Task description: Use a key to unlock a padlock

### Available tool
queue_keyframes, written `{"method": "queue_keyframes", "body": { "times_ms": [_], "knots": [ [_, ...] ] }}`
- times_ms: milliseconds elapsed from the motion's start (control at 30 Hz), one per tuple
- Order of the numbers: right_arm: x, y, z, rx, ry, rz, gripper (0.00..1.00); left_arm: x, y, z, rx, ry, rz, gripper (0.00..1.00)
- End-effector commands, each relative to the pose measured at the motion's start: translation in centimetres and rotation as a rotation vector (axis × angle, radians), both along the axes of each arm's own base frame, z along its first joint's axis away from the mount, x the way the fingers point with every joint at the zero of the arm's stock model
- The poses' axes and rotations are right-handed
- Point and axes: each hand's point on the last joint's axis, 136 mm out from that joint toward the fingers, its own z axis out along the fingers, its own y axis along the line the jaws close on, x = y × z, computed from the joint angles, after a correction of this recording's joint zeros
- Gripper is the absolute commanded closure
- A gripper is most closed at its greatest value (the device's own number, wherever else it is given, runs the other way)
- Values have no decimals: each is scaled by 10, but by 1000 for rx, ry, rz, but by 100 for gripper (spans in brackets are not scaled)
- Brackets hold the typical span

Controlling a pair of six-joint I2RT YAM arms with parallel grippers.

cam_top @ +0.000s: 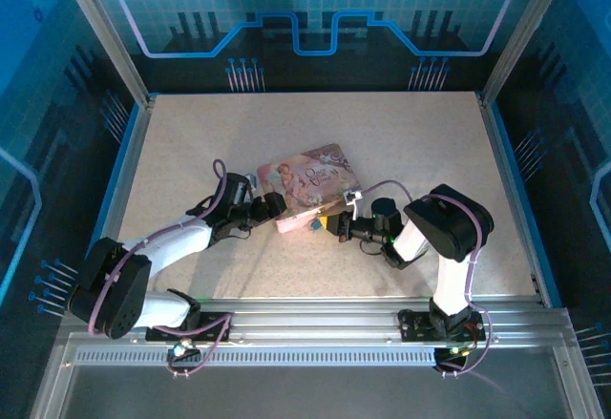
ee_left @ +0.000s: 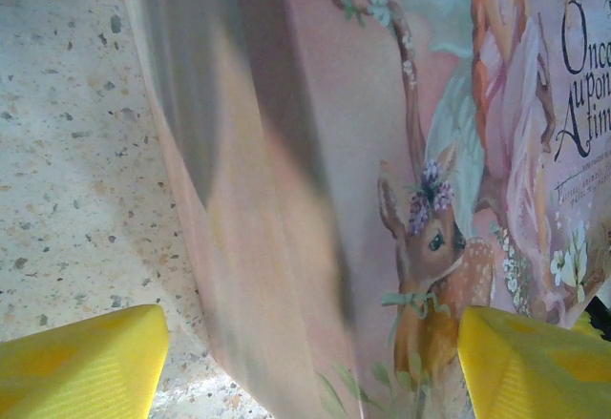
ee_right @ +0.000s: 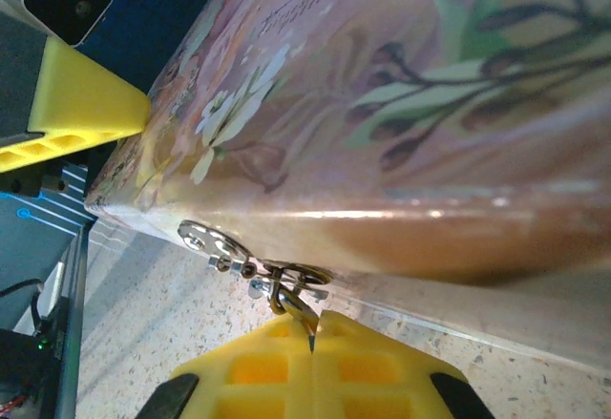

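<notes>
The one container here is the pink box [cam_top: 310, 178], a flat illustrated case lying near the middle of the tabletop [cam_top: 191, 152]. Its lid is down, so I cannot tell what is inside. On its near side wall, in the right wrist view, sits a small round silvery clasp plate [ee_right: 203, 240], and just beside it hangs the padlock [ee_right: 291, 281], a tiny cluster of metal loops against the lower edge of the box.

Speckled tabletop spreads well out from the box on every side, up to the metal rails [cam_top: 129, 152] at left and right and the blue wall at the back. Both my arms reach in from the near edge and meet at the box's near side.

My left fingers [cam_top: 275, 207] stand wide apart at the near left corner of the box. Their yellow pads [ee_left: 81, 362] sit either side of the pink wall, and I cannot tell whether they touch it. My right fingers [ee_right: 310, 371] are pressed together right below the padlock, pinching a thin dark sliver of metal, the key [ee_right: 307, 328], which runs up from the seam between my pads into the padlock's loops
</notes>
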Motion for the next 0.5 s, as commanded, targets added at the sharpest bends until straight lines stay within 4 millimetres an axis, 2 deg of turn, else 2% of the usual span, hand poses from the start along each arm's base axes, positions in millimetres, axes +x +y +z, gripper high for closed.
{"method": "queue_keyframes", "body": {
  "times_ms": [0, 467],
  "knots": [
    [7, 0, 28, 75, -57, -26, 100, -31, 9, -34, 66, 128, -19, 20],
    [10, -11, 26, 73, -27, -71, 100, -34, 9, -39, 63, 138, -17, 20]
  ]
}}
